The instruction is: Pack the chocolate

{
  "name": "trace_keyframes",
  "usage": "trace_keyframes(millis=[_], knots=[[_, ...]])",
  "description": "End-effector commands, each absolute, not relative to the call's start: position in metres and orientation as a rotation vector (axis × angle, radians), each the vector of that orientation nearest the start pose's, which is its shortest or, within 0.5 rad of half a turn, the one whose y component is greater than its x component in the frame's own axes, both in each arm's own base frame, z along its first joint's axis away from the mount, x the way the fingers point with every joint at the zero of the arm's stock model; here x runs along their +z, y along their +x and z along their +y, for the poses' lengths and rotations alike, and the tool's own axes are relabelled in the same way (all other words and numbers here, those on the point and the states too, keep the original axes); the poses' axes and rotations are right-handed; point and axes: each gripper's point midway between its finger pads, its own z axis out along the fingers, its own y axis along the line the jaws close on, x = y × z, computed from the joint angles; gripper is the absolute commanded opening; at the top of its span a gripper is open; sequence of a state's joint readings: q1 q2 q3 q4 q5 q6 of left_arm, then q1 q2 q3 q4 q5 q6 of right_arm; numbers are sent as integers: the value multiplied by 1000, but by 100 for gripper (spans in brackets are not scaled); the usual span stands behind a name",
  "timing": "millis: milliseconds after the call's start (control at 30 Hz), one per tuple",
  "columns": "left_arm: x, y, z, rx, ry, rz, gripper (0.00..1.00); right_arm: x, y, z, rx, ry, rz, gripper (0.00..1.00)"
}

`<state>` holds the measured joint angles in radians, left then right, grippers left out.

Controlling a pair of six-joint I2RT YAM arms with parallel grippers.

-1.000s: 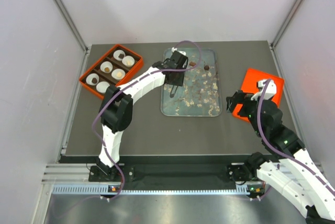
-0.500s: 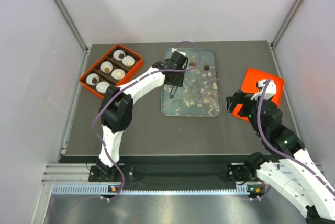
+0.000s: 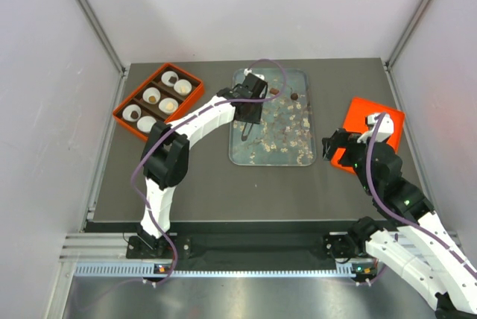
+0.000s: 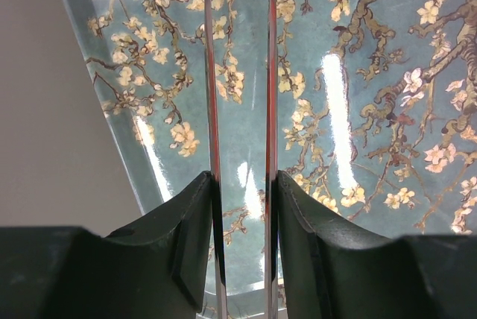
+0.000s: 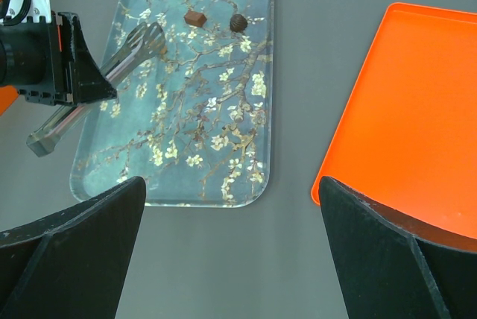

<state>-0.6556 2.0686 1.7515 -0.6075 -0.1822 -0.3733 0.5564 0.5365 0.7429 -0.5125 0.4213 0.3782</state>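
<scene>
Two chocolates lie at the far end of the blossom-print glass tray (image 3: 287, 147): a blocky brown one (image 5: 195, 17) and a round dark one (image 5: 238, 21); they also show in the top view (image 3: 275, 91). My left gripper (image 3: 250, 110) is shut on metal tongs (image 5: 138, 42), whose two arms run between its fingers (image 4: 186, 215) above the tray; the tips point toward the blocky chocolate and stop short of it. An orange box (image 3: 124, 109) with white paper cups, several holding chocolates, stands at the far left. My right gripper (image 5: 231, 185) is open and empty above the table.
An orange lid (image 3: 384, 121) lies right of the tray, also in the right wrist view (image 5: 417, 103). Grey walls enclose the table on three sides. My right gripper hovers between the tray's near right corner and the lid.
</scene>
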Motion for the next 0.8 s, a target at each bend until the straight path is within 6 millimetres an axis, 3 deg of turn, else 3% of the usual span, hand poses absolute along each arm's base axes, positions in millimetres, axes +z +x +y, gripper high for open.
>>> trace_keyframes(millis=[0, 767], knots=[[120, 422, -299, -217, 240, 2440, 42, 271, 233, 80, 303, 136, 1784, 100], [112, 423, -297, -194, 238, 2453, 45, 269, 233, 79, 301, 139, 1784, 100]])
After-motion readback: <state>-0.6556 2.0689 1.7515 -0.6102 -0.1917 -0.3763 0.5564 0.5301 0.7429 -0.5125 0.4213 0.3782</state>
